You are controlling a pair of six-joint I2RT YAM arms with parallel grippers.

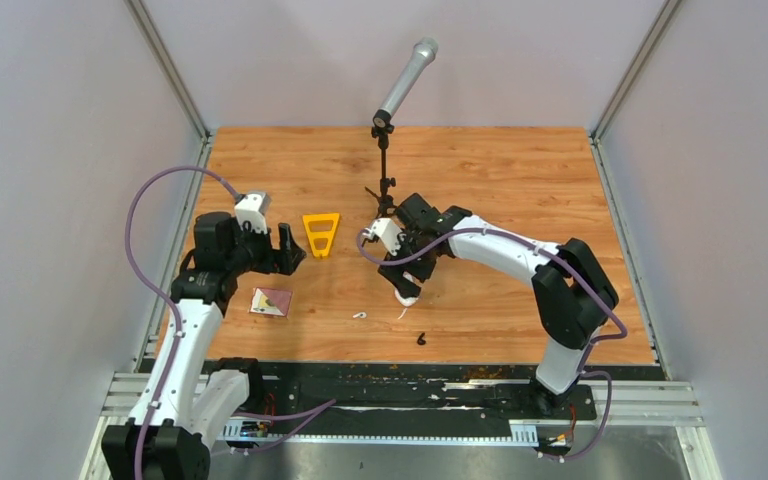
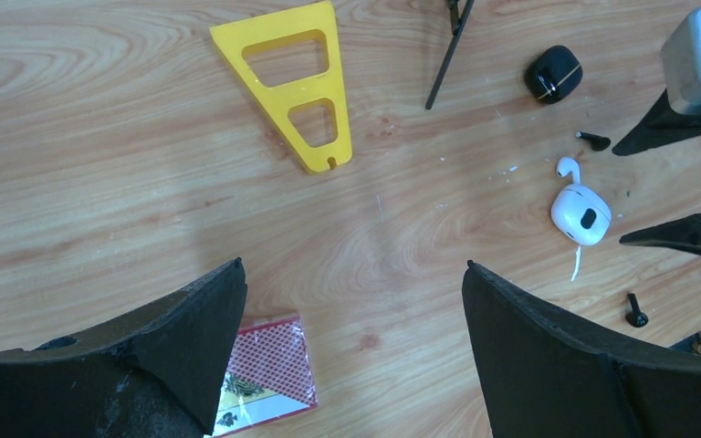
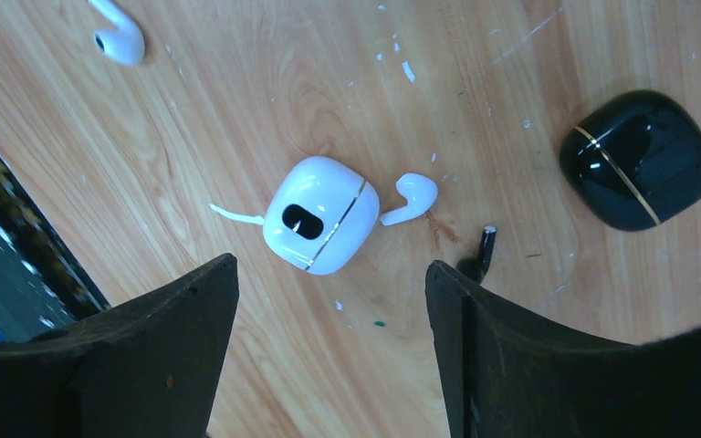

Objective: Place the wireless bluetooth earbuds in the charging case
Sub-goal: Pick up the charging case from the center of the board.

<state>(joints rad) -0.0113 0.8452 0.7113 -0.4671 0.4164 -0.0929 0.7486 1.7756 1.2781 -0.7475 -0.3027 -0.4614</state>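
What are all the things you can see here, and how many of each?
white case: one, white, on the table under the right arm
black case: one, black with a gold line, close to the white one
white earbuds: two, white, one right beside the white case, one farther away
black earbuds: two, black, one between the cases, one nearer the arms
yellow triangle frame: one, yellow, mid-table
playing card: one, red back, below the left arm
microphone: one, grey, on a black stand at the far side
table: one, brown wood
left gripper: one, black, open
right gripper: one, black, open
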